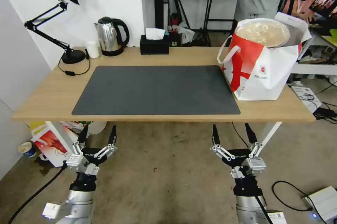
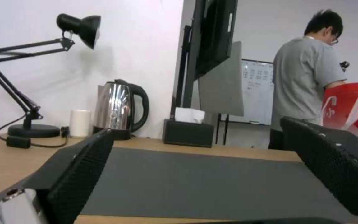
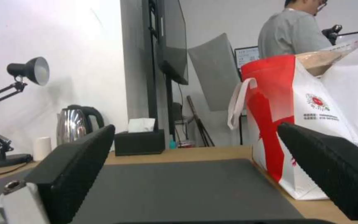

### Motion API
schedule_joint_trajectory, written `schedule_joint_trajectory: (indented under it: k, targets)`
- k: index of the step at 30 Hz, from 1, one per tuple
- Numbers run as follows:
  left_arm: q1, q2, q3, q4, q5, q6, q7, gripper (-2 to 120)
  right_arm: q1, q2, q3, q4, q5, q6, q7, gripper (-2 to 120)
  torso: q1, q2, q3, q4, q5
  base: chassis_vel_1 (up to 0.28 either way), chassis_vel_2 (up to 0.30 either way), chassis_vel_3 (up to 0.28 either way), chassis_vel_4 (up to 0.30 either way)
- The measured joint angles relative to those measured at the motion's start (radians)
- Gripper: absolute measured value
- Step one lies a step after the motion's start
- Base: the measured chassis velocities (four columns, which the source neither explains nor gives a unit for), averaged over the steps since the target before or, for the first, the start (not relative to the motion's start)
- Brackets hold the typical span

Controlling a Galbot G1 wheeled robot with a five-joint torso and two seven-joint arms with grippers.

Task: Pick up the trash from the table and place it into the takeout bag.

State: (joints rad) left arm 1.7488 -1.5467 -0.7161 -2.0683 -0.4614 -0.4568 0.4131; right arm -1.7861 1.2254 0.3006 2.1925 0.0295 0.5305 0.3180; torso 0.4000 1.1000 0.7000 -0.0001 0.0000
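The table [image 1: 52,94] of light wood carries a large dark grey mat [image 1: 156,90] with nothing on it. At its right end stands the red-and-white takeout bag [image 1: 259,69], handles loose. A tan lidded round bowl [image 1: 262,32] of trash rests in the bag's open mouth. Both grippers hang in front of and above the table's near edge, pointing at it: my left gripper [image 1: 98,132] is open and holds nothing, and my right gripper [image 1: 231,131] is open and holds nothing. The right wrist view shows the takeout bag [image 3: 311,124] beyond its black fingers [image 3: 75,168].
Along the back edge stand a black desk lamp [image 1: 73,56], a small white cup [image 1: 92,49], a steel kettle [image 1: 110,36] and a black tissue box [image 1: 154,43]. A smaller red-and-white bag [image 1: 49,141] lies on the floor under the left end. Cables and a white box [image 1: 321,201] lie at the floor's right.
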Motion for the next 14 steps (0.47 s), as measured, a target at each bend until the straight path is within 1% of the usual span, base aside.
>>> schedule_joint_trajectory:
  k: [14]
  targets:
    - [0.002,0.001,-0.003,-0.006,0.005,0.001,-0.003,100,0.000,0.000,0.000,0.000,0.000,0.000,0.000,100,0.000,0.000,0.000,0.0000,0.0000,0.000,0.000,0.000,0.000]
